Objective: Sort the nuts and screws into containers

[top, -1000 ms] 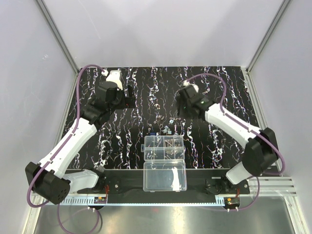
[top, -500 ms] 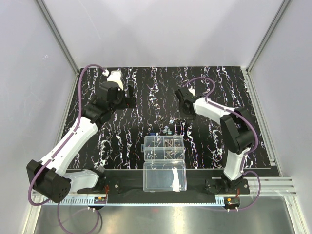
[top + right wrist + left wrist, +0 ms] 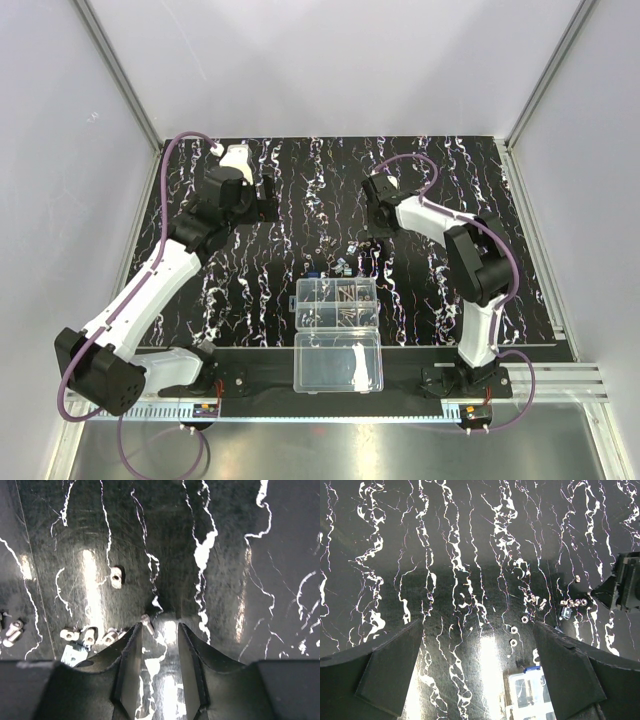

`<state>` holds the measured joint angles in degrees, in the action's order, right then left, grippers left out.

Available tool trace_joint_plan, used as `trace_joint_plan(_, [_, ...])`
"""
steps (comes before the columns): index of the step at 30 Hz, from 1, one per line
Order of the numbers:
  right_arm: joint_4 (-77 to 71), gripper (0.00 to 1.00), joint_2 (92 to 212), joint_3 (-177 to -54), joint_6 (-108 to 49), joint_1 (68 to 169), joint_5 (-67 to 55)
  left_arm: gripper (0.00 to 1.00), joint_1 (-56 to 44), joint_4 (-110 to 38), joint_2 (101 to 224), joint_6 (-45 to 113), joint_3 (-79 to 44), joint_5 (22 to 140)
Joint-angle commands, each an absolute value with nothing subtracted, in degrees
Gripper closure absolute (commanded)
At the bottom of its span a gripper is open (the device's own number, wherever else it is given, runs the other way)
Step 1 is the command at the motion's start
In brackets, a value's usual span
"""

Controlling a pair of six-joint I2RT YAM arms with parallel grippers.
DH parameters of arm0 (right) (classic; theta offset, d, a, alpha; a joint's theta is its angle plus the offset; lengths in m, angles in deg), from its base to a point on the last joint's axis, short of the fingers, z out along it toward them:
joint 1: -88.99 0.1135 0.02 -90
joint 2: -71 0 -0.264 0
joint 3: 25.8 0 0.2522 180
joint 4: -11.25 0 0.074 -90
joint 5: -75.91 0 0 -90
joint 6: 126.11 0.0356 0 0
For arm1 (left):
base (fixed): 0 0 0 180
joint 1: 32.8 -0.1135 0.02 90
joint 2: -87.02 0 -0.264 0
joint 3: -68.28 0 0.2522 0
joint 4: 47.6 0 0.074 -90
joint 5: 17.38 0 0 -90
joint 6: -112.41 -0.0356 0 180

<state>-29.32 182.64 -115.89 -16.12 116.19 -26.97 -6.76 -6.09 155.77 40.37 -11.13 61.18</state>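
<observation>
Top external view: two arms over a streaked black mat (image 3: 250,300), loose hardware lying beyond the organizer box (image 3: 300,305)
Left arm (image 3: 150,290) stretches well left of the box and right arm (image 3: 470,260) folds in beyond its far right corner; the box's divided containers (image 3: 315,292) hold several screws (image 3: 345,295), with the lid fully (image 3: 338,362) open on its near side. Left gripper (image 3: 479,630) hangs with jaws spread wide, holding nothing. Right gripper (image 3: 159,627) is low at the mat, jaws drawn narrow with one screw between them, touching the tip of one finger. More screws, nuts (image 3: 513,628) and a small blue piece (image 3: 75,652) lie scattered just beyond the box's far edge
</observation>
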Motion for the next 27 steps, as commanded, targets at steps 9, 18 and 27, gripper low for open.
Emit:
trace_joint_plan(9, [-27.8, 0.61, 185.3, -119.4, -18.3, 116.1, -25.2, 0.01, -6.6, -7.7, 156.2, 39.5, -12.5, 59.7])
trace_joint_plan(18, [-29.5, 0.7, 186.1, -119.5, -17.7, 116.2, -24.1, 0.01, -6.6, -7.7, 156.3, 39.5, -12.5, 59.3])
trace_joint_plan(27, [-32.4, 1.0, 183.3, -117.7, -13.0, 116.1, -23.5, 0.01, -6.6, -7.6, 156.3, 39.5, -12.6, 59.3])
